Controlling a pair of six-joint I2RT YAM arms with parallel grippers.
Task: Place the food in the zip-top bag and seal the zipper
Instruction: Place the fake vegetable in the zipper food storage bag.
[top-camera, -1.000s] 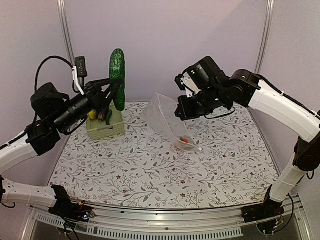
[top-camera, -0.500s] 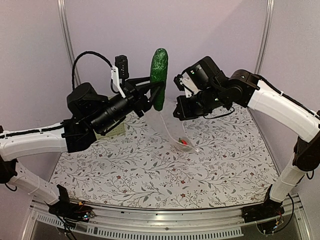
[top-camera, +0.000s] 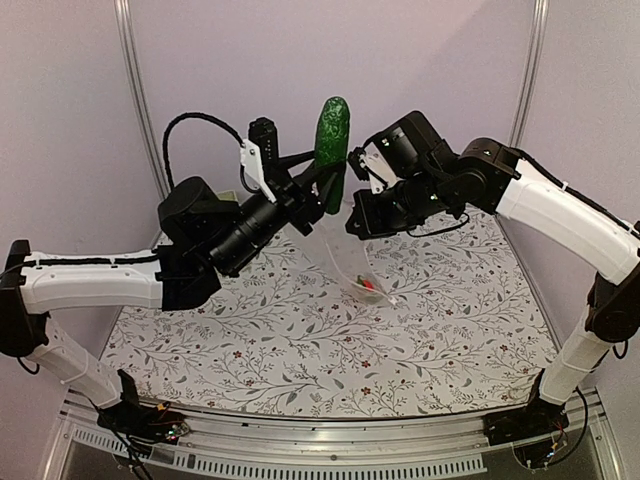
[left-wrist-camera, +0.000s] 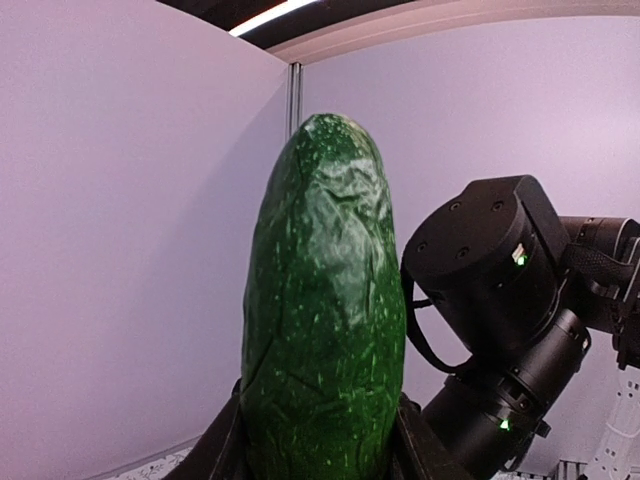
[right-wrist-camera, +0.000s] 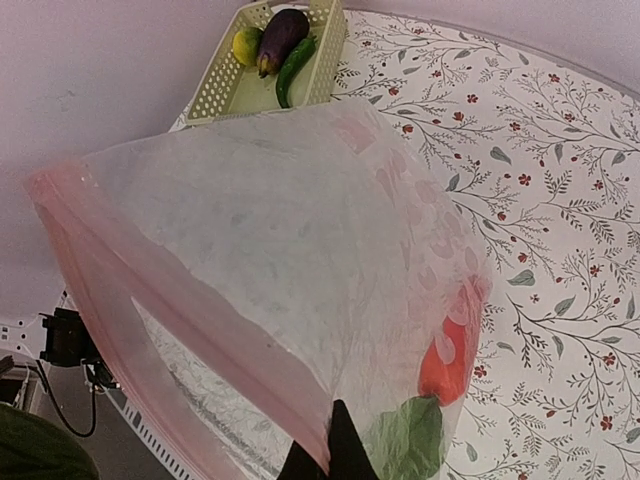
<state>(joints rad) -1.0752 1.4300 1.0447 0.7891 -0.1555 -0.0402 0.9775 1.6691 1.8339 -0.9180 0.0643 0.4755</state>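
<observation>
Left hand is seen closed around the middle of the bumpy green cucumber. The cucumber is held high above the bench, at the upper centre of the top view, just beside the right hand. Its long axis is close to upright, with the rounded tip pointing up. Such an upright hold is judged to suit a lengthwise drop into a narrow mouth.

The zip-top bag is pinched at its rim by the right hand, which is closed on the plastic near the zipper. The mouth is thereby lifted and the body hangs slanting down to the bench. A red-orange piece and a green piece are already lodged in its low corner. An eggplant and other pieces lie in the slotted basket, at the upper left of the right wrist view.
</observation>
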